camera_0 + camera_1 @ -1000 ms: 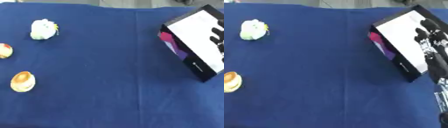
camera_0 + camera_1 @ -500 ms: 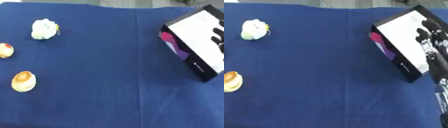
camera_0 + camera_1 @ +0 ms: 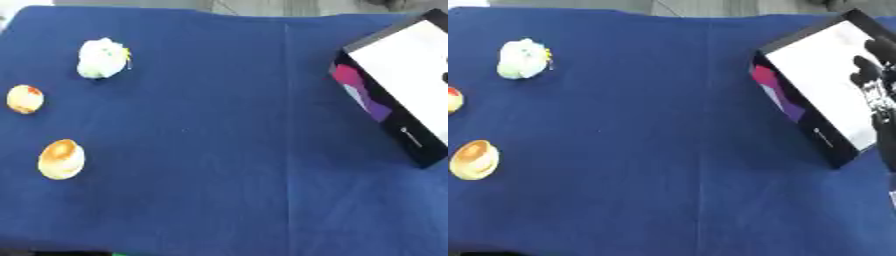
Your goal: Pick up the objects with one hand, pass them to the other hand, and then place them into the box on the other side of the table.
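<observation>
The worktop (image 3: 219,150) is covered by a dark blue cloth with a faint fold line running front to back through its middle. The box (image 3: 820,90) lies on the right side of the worktop, turned at an angle, its black outer wall carrying a pink and purple marking and its inside white. All other items are placed well to the left of the box. A pale white-green object (image 3: 102,58) with a small yellow spot lies farthest back on that side. Nearer the front and closer to the left edge lies a small round yellow-orange object (image 3: 24,99) with a red patch. Nearer still lies a larger oval orange-and-cream object (image 3: 61,159). The three objects are apart from one another, and none is touched by a robot hand. The right robot hand (image 3: 875,75) shows in the left eye view only by its fingertips at the right edge, and in the right eye view as a black form over the far right part of the box interior, with its arm continuing down past the box's near corner at the view's right edge. Whether its fingers are straight or curled cannot be told from these views. The left robot hand appears in neither view.
</observation>
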Tool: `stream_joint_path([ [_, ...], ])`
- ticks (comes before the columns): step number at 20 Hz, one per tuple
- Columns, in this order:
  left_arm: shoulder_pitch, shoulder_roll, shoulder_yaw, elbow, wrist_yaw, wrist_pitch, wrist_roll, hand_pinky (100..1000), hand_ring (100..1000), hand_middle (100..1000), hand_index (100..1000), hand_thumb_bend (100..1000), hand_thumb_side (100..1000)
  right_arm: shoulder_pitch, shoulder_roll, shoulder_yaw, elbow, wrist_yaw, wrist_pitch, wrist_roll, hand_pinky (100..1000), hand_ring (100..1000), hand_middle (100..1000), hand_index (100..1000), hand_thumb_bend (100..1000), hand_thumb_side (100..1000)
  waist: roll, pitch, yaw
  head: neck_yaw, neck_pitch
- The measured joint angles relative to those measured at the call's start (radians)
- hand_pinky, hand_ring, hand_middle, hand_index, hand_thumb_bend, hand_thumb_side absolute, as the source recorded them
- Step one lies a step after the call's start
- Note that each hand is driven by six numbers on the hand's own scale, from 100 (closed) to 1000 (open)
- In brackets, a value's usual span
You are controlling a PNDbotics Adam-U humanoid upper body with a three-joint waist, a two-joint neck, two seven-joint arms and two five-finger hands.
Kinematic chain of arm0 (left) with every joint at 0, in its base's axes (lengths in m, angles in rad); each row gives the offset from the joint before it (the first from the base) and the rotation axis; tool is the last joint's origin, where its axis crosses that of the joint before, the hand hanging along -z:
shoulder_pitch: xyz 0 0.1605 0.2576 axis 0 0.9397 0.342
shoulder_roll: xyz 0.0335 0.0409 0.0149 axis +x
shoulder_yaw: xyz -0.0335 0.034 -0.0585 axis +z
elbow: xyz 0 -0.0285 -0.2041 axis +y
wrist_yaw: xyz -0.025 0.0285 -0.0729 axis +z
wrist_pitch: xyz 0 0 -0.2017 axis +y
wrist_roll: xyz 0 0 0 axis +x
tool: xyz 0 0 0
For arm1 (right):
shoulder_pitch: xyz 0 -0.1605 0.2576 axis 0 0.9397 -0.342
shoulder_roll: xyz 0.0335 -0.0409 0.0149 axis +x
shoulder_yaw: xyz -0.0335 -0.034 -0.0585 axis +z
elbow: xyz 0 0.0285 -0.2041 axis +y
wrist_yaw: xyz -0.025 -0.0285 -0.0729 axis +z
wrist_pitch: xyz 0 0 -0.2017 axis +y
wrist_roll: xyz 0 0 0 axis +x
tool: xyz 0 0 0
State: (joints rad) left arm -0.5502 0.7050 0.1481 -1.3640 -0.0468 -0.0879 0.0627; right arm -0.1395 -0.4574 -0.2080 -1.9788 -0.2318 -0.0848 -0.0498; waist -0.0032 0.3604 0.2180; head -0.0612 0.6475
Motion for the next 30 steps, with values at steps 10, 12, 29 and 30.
stream_joint_path([
  [10, -0.203, 0.214, -0.115, 0.361, -0.219, -0.128, -0.503, 934, 911, 838, 916, 416, 601, 0.024, -0.036, 0.007, 0.0, 0.014, -0.039, 0.007, 971, 1000, 1000, 1000, 100, 557, -0.002, -0.002, 0.008, 0.044, 0.0],
  [12, -0.237, 0.219, -0.128, 0.421, -0.3, -0.162, -0.592, 927, 911, 838, 913, 466, 568, 0.026, -0.039, 0.012, 0.0, 0.018, -0.043, 0.01, 970, 1000, 1000, 1000, 100, 556, -0.006, -0.002, 0.008, 0.044, 0.0],
  [29, -0.408, 0.155, -0.168, 0.635, -0.69, -0.289, -0.762, 905, 894, 803, 902, 489, 208, 0.034, -0.04, 0.031, 0.0, 0.034, -0.047, 0.024, 969, 1000, 1000, 1000, 100, 554, -0.014, -0.003, 0.017, 0.06, 0.0],
  [30, -0.417, 0.146, -0.171, 0.64, -0.695, -0.294, -0.761, 905, 894, 803, 902, 488, 204, 0.034, -0.04, 0.031, 0.0, 0.035, -0.047, 0.025, 969, 1000, 1000, 1000, 100, 554, -0.014, -0.004, 0.017, 0.06, 0.0],
])
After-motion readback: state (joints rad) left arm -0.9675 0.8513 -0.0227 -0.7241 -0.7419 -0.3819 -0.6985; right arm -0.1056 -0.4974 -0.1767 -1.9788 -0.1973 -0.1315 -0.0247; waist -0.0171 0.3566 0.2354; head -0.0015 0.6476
